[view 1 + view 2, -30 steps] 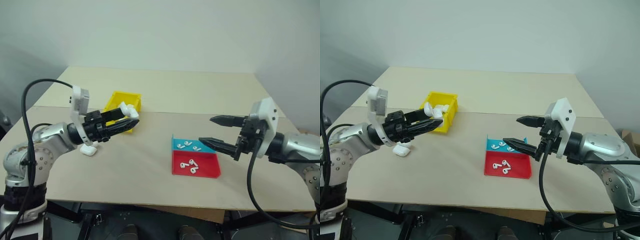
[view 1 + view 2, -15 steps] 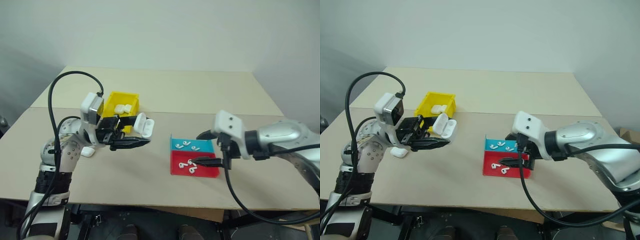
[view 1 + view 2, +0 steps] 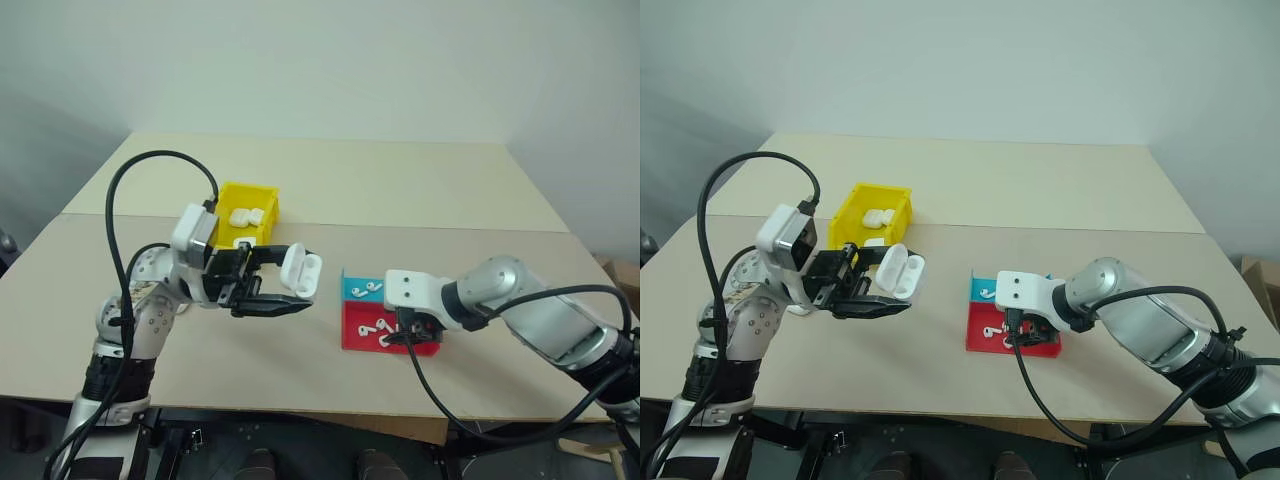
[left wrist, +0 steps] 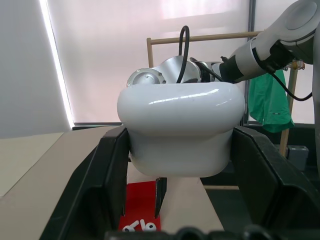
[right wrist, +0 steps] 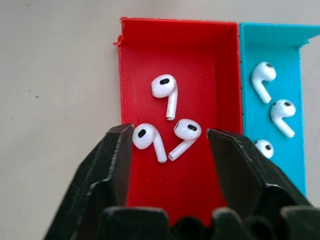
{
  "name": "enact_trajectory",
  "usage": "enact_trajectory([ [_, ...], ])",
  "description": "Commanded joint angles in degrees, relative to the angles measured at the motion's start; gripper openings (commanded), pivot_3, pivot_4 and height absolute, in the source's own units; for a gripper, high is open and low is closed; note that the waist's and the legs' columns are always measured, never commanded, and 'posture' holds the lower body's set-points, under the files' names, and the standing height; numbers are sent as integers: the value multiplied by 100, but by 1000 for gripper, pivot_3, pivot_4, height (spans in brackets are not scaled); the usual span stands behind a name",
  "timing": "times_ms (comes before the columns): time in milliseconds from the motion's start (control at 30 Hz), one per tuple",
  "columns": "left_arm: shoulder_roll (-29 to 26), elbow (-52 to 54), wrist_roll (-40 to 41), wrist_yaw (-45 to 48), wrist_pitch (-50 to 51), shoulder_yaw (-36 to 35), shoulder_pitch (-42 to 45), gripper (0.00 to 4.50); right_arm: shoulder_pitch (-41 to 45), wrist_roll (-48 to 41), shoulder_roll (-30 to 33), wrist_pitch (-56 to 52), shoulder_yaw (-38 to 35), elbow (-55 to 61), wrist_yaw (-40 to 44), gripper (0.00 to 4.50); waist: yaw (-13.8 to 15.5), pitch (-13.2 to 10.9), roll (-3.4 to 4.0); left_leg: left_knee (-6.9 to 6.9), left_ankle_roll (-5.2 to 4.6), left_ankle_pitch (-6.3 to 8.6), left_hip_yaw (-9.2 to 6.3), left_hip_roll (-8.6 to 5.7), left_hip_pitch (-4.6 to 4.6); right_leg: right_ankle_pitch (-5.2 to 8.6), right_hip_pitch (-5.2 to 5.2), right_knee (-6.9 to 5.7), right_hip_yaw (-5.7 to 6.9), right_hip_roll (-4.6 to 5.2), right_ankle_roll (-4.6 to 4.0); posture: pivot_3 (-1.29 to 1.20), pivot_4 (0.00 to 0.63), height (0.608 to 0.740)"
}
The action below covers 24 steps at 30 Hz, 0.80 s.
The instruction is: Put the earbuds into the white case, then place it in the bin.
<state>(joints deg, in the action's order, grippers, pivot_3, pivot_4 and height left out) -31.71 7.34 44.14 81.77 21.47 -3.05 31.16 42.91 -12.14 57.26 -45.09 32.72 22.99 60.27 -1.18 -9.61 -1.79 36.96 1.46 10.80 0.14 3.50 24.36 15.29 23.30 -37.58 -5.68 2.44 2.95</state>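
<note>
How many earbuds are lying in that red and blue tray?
6: three earbuds in the tray's red half, three in its blue half. The right tool may hide more.

A pale beige table (image 3: 420, 190) carries the yellow bin (image 3: 256, 195) and a red-and-blue tray (image 3: 352, 335), well apart.

Both head views look forward and down over the table (image 3: 330, 180), sharing the red-and-blue tray (image 3: 390, 330). The left wrist view looks level toward that tray from some way off; the right wrist view looks straight down on it from close above.
</note>
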Motion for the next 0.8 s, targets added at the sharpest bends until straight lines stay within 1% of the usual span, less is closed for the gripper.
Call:
enact_trajectory([
  [33, -63, 294, 69, -71, -50, -116, -39, 2778, 50, 242, 76, 419, -139, 106, 366, 1701, 4, 0, 0, 0, 0, 0, 0, 0, 0, 0, 0, 0, 0, 0, 0, 0, 150, 740],
  [167, -73, 318, 27, -94, -68, -90, -73, 2778, 108, 824, -44, 1189, 136, -222, 688, 1701, 4, 0, 0, 1, 0, 0, 0, 0, -6, 0, -3, -2, 2, 0, 0, 0, 150, 740],
  [333, -97, 323, 6, -110, -79, -92, -51, 2778, 156, 1411, -251, 2049, 263, -698, 1036, 1701, -12, 0, 0, 1, 0, 0, 0, 1, -8, 0, -4, -3, 2, -1, 0, 0, 150, 740],
  [567, -176, 476, 30, -221, -70, -156, -185, 2778, 121, 1773, -494, 2781, 190, -1143, 1472, 1701, -2, 0, 0, 0, 0, 0, -1, 1, -6, 0, -3, -3, 2, -1, 0, 0, 150, 740],
  [800, -241, 579, 73, -320, -55, -192, -260, 2778, 55, 1987, -629, 3169, 94, -1356, 1694, 1701, 4, 0, 1, 1, 1, 0, -1, 1, -8, 0, -5, -3, 4, -1, 0, 0, 150, 740],
])
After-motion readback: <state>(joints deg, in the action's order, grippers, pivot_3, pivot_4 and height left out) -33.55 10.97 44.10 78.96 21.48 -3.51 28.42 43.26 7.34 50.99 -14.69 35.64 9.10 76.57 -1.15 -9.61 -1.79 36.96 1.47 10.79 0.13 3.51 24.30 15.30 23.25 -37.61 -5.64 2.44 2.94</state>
